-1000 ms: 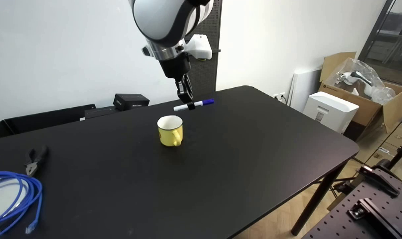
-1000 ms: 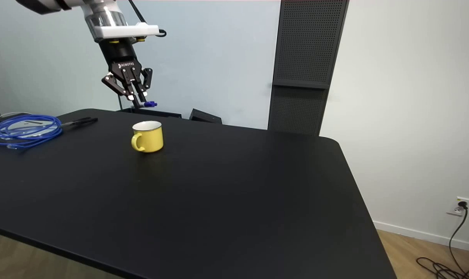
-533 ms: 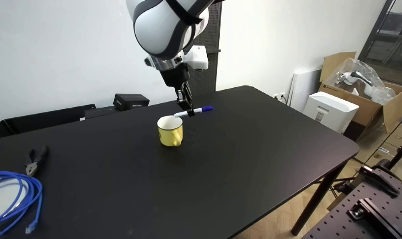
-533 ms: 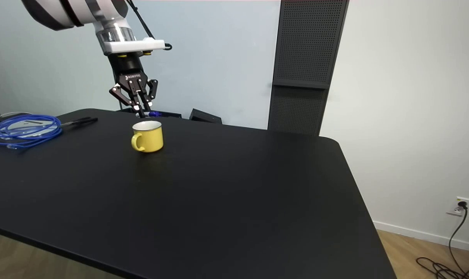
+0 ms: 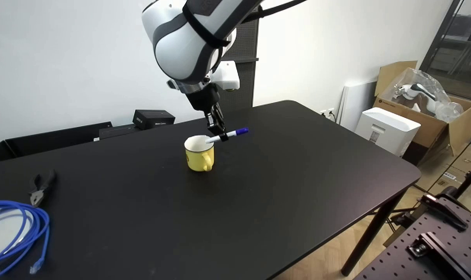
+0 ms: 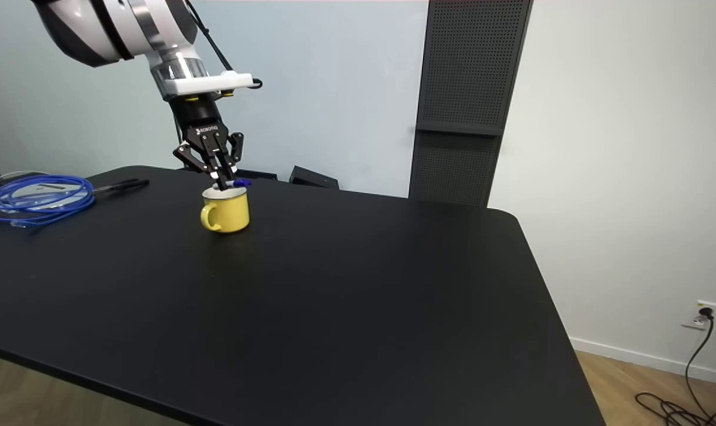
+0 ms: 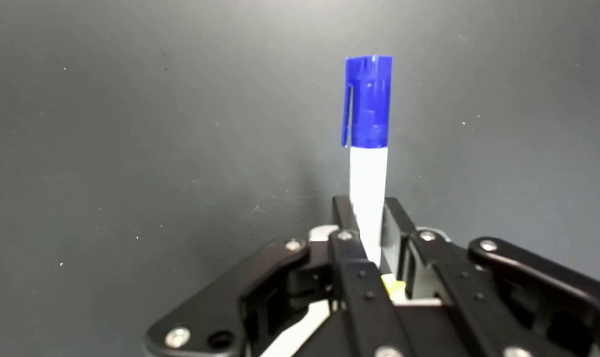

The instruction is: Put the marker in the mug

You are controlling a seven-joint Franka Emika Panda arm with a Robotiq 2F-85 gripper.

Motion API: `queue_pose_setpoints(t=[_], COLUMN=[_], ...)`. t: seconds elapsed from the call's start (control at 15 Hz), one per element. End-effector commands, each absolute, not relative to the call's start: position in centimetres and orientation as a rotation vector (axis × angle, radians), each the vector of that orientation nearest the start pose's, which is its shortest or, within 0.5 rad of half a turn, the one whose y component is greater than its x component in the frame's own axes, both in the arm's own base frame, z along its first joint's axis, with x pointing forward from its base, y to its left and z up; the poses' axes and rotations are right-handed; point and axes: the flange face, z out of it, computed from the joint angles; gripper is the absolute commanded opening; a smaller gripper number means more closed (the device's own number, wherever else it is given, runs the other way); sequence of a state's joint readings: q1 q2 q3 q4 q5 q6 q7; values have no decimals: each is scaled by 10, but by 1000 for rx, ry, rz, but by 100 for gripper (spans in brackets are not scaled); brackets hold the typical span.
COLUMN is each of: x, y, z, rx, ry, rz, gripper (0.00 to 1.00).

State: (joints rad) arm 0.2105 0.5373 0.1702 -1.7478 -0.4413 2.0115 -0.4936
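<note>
Black table (image 5: 297, 175), robot arm (image 5: 181, 50) above it. Tilted gripper (image 7: 368, 203), fingers down, just beside the rim of the upright yellow mug (image 5: 198, 160). White-barrelled marker (image 7: 368, 158) clamped between the fingers, slanted, blue cap away from the mug; white end at its mouth, can't tell if touching the rim.

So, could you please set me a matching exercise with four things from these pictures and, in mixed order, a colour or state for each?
Things:
1. Marker
2. Pliers
3. Mug
4. Cable near the pliers

Colours and states:
A. Yellow, upright
B. Blue, in loops
C. Held between the closed jaws
D. Dark-handled, metal-headed

Pairs: 1-C; 2-D; 3-A; 4-B
</note>
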Motion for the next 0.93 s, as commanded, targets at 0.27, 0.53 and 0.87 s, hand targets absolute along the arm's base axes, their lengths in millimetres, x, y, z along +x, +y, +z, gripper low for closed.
queue_pose_setpoints(t=[0.27,0.53,0.87], x=[641,653,663], y=[237,245,252], z=[237,222,218], rx=[-2912,-2914,-2933], ry=[-1865,-1885,-1874], rz=[437,449,449], gripper=[5,5,45])
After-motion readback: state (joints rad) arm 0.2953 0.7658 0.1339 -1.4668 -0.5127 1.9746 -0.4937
